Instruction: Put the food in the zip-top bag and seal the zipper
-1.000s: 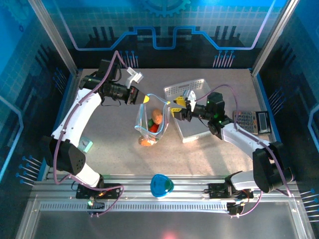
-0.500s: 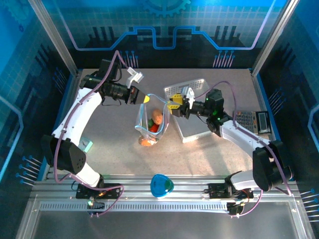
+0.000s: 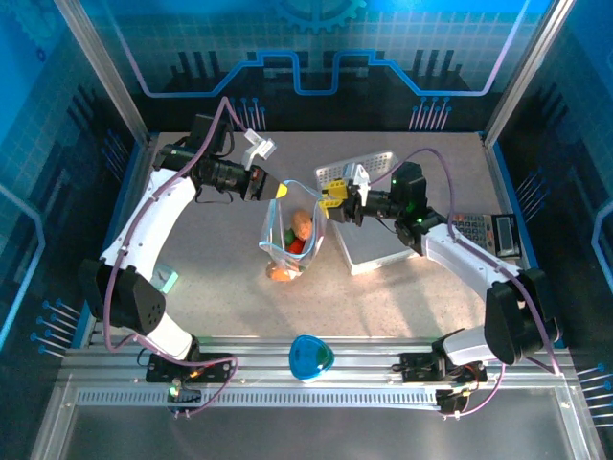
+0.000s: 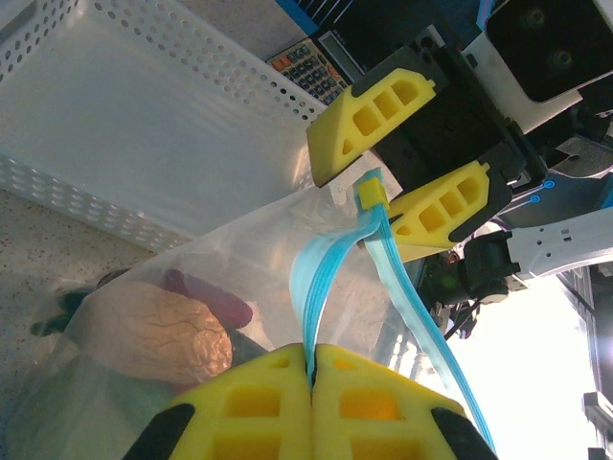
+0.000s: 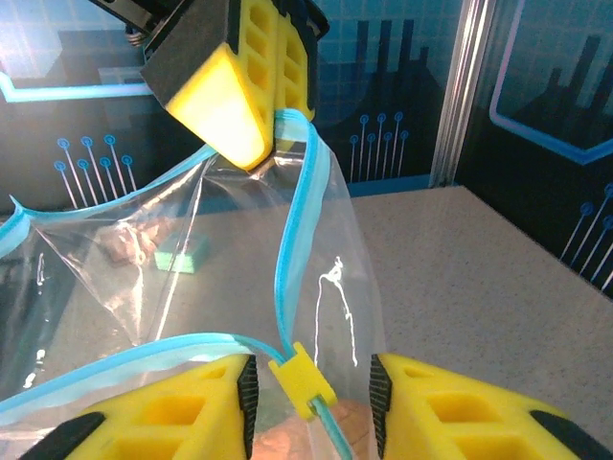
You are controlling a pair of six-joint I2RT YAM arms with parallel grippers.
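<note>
Your left pincer (image 4: 311,356) is clenched tight on one end of the light-blue zipper (image 4: 308,278). Its two yellow fingers are pressed together with the strip pinched between them. Facing it, your right pincer (image 5: 308,376) stands released. Its yellow fingers sit on either side of the small yellow slider (image 4: 373,193) at the zipper's other end. A gap shows on both sides of the slider, so nothing is gripped there.

Between the two pincers the zipper's two strips bow apart, leaving the mouth of the clear bag (image 3: 283,216) open and facing up. In the overhead view the bag hangs from that edge down toward the table (image 3: 211,278), a little left of the middle.

Inside the bag lies the food (image 3: 301,224). A tan, wrinkled round piece is uppermost, with a red piece and a dark-green piece just below it. An orange piece lies at the bottom of the bag.

Just beside the bag on the right, under your right arm, sits a white perforated basket (image 3: 362,171). Farther right, near the table's edge, lies a calculator (image 3: 484,233).
</note>
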